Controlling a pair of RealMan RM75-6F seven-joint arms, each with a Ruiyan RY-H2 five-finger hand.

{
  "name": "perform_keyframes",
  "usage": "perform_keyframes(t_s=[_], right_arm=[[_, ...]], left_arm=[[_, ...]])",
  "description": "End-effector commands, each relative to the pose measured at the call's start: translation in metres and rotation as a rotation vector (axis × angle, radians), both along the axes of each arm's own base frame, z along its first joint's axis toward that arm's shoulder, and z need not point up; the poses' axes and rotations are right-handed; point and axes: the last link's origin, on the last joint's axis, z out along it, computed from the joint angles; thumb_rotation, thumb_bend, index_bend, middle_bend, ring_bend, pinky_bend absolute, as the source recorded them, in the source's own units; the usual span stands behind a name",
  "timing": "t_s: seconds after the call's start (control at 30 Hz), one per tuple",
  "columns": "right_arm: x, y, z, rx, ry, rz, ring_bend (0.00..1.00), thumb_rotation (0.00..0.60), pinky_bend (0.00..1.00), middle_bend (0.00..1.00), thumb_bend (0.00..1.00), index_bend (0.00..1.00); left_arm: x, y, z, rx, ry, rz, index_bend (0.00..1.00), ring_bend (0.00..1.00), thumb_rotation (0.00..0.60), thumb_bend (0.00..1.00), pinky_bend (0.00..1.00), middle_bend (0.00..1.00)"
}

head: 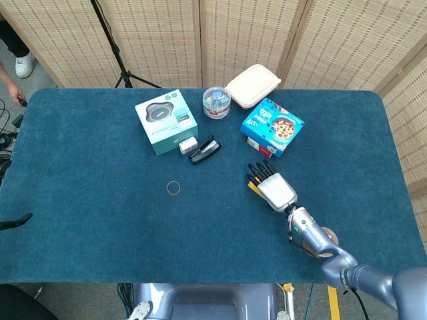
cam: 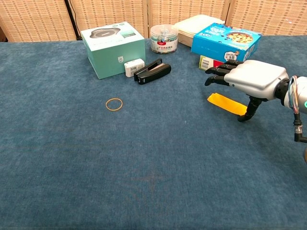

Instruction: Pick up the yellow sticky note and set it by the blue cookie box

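Observation:
The yellow sticky note (cam: 224, 103) lies flat on the blue table cloth; in the head view only a sliver of the sticky note (head: 252, 187) shows beside the hand. My right hand (cam: 253, 79) hovers just above the note, palm down, fingers stretched toward the box and thumb pointing down at the note's right end; it holds nothing. The same right hand (head: 273, 186) sits below the blue cookie box (head: 272, 127). The blue cookie box (cam: 226, 40) stands just behind the hand. My left hand is out of the chest view, and only a bit of it shows at the left edge of the head view.
A green product box (head: 166, 121) stands at the back left with a small white item (head: 188, 145) and a black stapler (head: 205, 149) in front of it. A clear tub (head: 217, 102) and a white lidded container (head: 253, 85) sit behind. A rubber band (head: 173, 187) lies mid-table.

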Motion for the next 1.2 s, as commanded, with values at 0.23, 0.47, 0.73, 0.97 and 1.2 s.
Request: perform_keyframes(t_s=[0.23,0.47,0.73,0.97,1.2], right_arm=[[-0.0003,-0.0030,0.0007,-0.006,-0.004,0.001,0.00,0.600,0.00,0.00,0.00,0.16],[-0.0003,-0.0052,-0.0006,-0.019,-0.005,0.008,0.00,0.600,0.00,0.00,0.00,0.23],[-0.0027,-0.0060,-0.0015,-0.007,-0.017,-0.002,0.00,0.600,0.00,0.00,0.00,0.35],[-0.0047,-0.0078,-0.0021,-0.006,-0.013,-0.007,0.00,0.600,0.00,0.00,0.16,0.43],[-0.0069,-0.0087,0.0006,-0.006,-0.010,-0.009,0.00,0.600,0.00,0.00,0.33,0.49]], left_arm=[[0.0005,0.0002,-0.0008,-0.003,0.001,0.000,0.00,0.00,0.600,0.00,0.00,0.00],[0.0003,0.0000,-0.0006,-0.002,-0.001,0.001,0.00,0.00,0.600,0.00,0.00,0.00],[-0.0002,0.0002,0.0002,-0.002,-0.003,0.002,0.00,0.00,0.600,0.00,0.00,0.00],[-0.0005,0.0001,0.0005,-0.002,-0.006,0.001,0.00,0.00,0.600,0.00,0.00,0.00],[-0.0002,0.0008,0.0001,-0.006,-0.006,0.000,0.00,0.00,0.600,0.00,0.00,0.00]])
